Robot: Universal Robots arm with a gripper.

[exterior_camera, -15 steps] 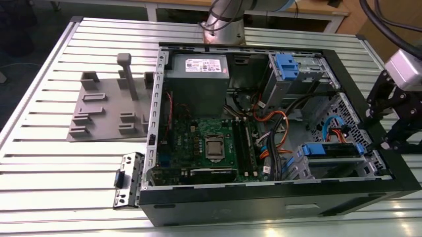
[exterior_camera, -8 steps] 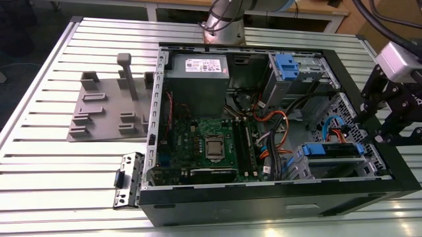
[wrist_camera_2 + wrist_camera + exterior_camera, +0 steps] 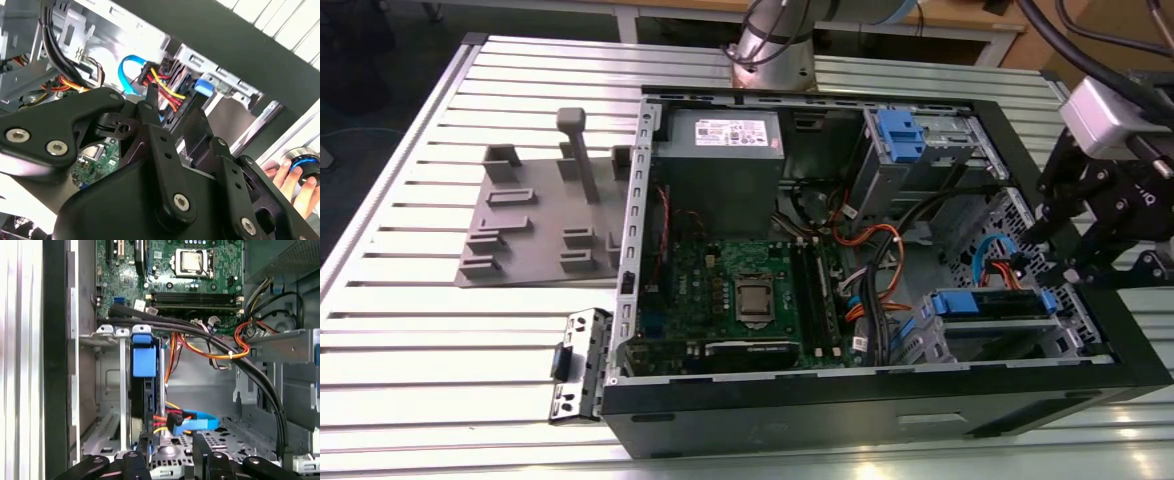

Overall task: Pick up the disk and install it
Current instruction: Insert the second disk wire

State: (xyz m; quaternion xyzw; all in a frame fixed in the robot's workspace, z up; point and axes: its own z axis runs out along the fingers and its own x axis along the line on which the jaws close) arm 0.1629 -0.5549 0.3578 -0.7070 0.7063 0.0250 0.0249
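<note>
The disk (image 3: 987, 303), framed by its blue carrier, sits on edge in the lower drive bay at the front corner of the open computer case (image 3: 881, 400), on the exterior view's right. A blue data cable and a red-and-yellow power cable run to its end. In the first wrist view the disk (image 3: 144, 362) stands in the bay slot straight ahead of my gripper (image 3: 171, 455). My gripper (image 3: 1094, 235) hangs over the open case beside that bay. In the second wrist view the gripper (image 3: 172, 107) is open, nothing between its black fingers, a short way from the disk (image 3: 202, 86).
Inside the case are the grey power supply (image 3: 720, 150), a blue-fronted drive cage (image 3: 914, 135), the motherboard (image 3: 747, 290) and cable bundles (image 3: 215, 347). A grey fixture plate (image 3: 540, 215) and a black bracket (image 3: 580, 365) lie on the slatted table. A person's hand (image 3: 287, 175) shows beside the case.
</note>
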